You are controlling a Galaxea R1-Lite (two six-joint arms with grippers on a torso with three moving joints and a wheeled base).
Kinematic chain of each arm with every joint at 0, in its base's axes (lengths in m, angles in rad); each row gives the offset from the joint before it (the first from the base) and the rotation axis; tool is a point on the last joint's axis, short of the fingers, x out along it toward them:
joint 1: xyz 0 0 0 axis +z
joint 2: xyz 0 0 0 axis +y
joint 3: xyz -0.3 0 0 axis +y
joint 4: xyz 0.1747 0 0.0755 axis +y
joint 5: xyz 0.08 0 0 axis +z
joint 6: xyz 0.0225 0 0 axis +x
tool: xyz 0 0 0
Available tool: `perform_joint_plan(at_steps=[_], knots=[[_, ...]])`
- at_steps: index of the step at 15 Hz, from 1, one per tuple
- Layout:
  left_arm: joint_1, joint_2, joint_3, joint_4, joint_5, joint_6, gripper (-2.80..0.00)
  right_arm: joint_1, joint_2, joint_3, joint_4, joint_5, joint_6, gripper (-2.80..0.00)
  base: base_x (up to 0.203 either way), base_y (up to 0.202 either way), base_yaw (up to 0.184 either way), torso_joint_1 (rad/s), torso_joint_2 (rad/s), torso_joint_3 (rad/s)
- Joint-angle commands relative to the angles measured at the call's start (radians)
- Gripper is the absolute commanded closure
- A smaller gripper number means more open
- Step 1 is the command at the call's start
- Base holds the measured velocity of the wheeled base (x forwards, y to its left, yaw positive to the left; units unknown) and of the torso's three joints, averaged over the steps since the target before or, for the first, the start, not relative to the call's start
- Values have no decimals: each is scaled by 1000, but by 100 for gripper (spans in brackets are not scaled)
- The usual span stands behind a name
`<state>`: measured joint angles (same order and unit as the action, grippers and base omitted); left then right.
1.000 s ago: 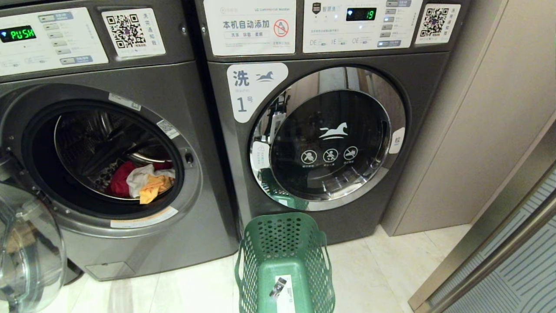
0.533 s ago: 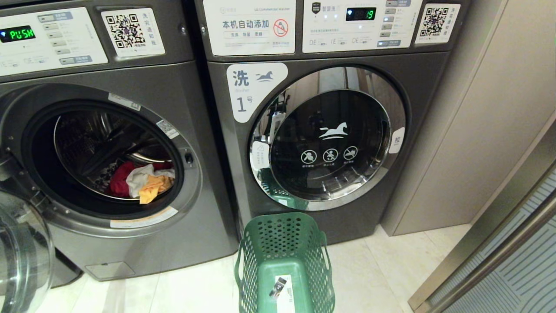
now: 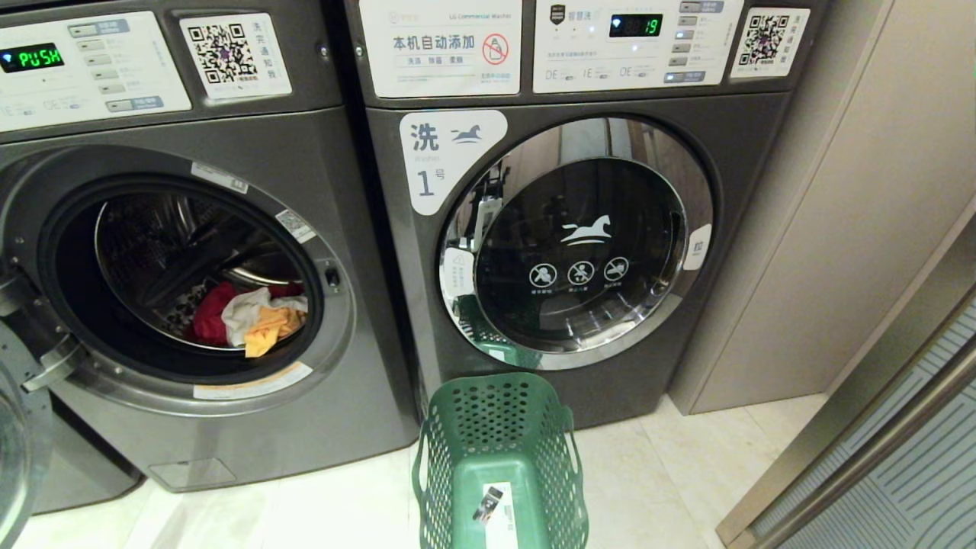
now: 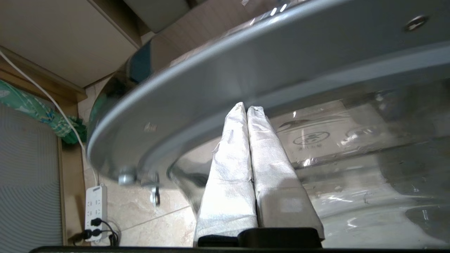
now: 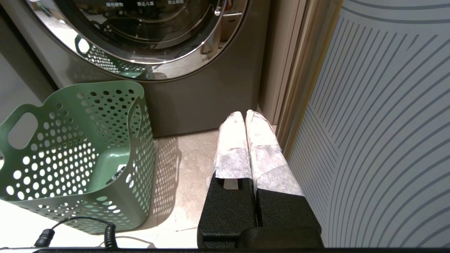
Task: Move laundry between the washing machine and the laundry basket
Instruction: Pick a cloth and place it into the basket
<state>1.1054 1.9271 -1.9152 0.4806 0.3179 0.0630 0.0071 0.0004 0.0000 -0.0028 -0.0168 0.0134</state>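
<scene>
**Desk:** Where's the load?

**Me:** In the drum of the washing machine [image 3: 183, 267], left side of the head frame, door swung fully open. The laundry [image 3: 248, 316] sits heaped at the drum's front lip: red-pink behind, white in the middle, yellow-orange nearest the opening. I'd say nothing has been lifted out yet.

**Desk:** And the basket?

**Me:** The laundry basket [image 3: 499, 457] stands on the floor at lower centre of the head frame, in front of the neighbouring machine marked 1 [image 3: 564, 236], holding only a paper tag. My guess is it's parked there so a garment needs just a short swing across.

**Desk:** Tools?

**Me:** The left tool [image 4: 247, 109] has its wrapped fingers pressed together, gripping nothing, tips against the grey rim of the open door [image 4: 218, 80]; I read that as pushing the door wide to clear the opening. The right tool [image 5: 245, 116] is likewise closed and empty, hanging idle above the floor between the basket and the striped panel [image 5: 379, 123].
</scene>
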Motion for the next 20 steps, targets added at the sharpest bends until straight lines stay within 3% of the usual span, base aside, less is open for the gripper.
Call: perform_joint_plan(at_steps=[1,3,5,8,12,14,17,20], knots=[[5,-14,0,-2,-4,-3,0,1,0,0,0,0,0,0,0,0,0,0,0,0],[-30,-131,65,-8,-24,-3,0,1,0,0,0,0,0,0,0,0,0,0,0,0],[-117,-278,166,-23,-40,-4,0,1,0,0,0,0,0,0,0,0,0,0,0,0],[-407,-524,423,-110,-50,-7,0,1,0,0,0,0,0,0,0,0,0,0,0,0],[-847,-892,951,-249,-76,0,0,1,0,0,0,0,0,0,0,0,0,0,0,0],[-991,-1092,1218,-300,-84,14,0,1,1,0,0,0,0,0,0,0,0,0,0,0],[-1062,-1326,1575,-443,-104,51,0,1,0,0,0,0,0,0,0,0,0,0,0,0],[-1071,-1548,1876,-585,-206,109,0,1,0,0,0,0,0,0,0,0,0,0,0,0]])
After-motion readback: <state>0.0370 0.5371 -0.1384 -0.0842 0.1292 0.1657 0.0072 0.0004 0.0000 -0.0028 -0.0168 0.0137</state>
